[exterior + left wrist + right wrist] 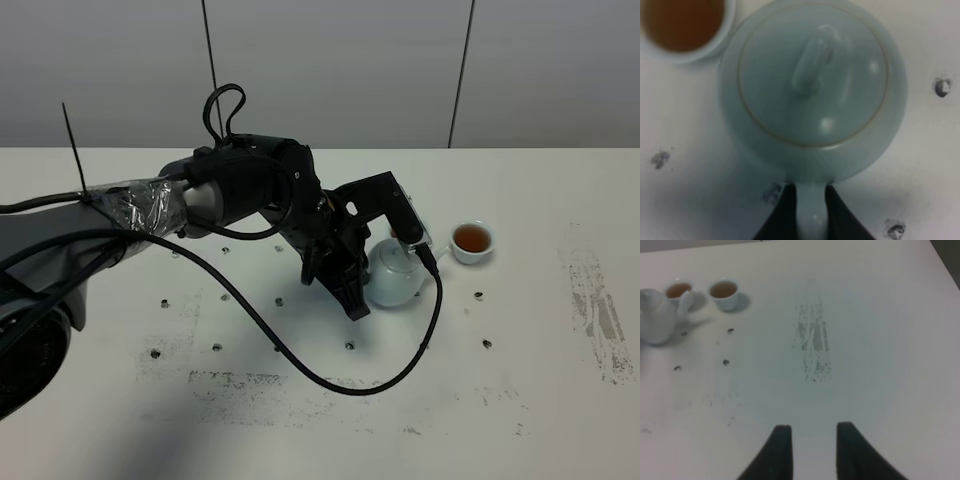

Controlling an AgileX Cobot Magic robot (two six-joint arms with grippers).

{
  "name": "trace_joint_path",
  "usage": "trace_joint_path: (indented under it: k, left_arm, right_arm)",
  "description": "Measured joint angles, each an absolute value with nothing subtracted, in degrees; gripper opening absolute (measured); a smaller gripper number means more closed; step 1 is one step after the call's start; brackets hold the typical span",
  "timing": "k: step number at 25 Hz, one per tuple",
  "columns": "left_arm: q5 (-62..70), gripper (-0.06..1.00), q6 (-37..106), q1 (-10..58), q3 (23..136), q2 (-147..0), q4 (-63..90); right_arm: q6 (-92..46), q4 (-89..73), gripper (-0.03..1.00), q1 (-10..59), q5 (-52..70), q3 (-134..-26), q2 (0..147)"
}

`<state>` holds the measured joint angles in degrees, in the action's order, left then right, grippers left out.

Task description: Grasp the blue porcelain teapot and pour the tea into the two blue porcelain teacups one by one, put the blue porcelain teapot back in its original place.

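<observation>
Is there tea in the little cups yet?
Both are full: the right wrist view shows brown tea in the first teacup next to the teapot and in the second teacup beside it.

A blurred teacup (682, 25) is cropped by the left wrist view.

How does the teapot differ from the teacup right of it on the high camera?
The teapot is bigger, lidded, with spout and handle; the teacup is small, open, handleless. The left hand grips the teapot's handle; the teacup stands free, tea showing. Both are pale blue.
</observation>
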<state>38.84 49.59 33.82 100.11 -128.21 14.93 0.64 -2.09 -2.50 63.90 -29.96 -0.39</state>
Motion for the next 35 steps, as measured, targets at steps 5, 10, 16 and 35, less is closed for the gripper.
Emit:
trace_joint_path:
  k: [5,10,16,35]
  left_arm:
    - [39.2,0.11,49.6,33.8,100.1,-124.0,14.9]
    - [40.9,0.11,49.2,33.8,100.1,-121.1,14.9]
    - [44.3,0.11,47.3,33.4,100.1,-117.6,14.3]
    - [43.7,0.11,16.9,27.1,100.0,-116.7,9.0]
  right_arm:
    - [0.6,-2.1,0.23,-2.5,63.9,-30.0,-0.4]
    - [0.6,-2.1,0.23,-2.5,63.9,-30.0,-0.4]
    - [0.6,-2.1,0.23,-2.5,63.9,-30.0,-0.4]
    - [0.6,-2.1,0.23,-2.5,63.9,-30.0,-0.4]
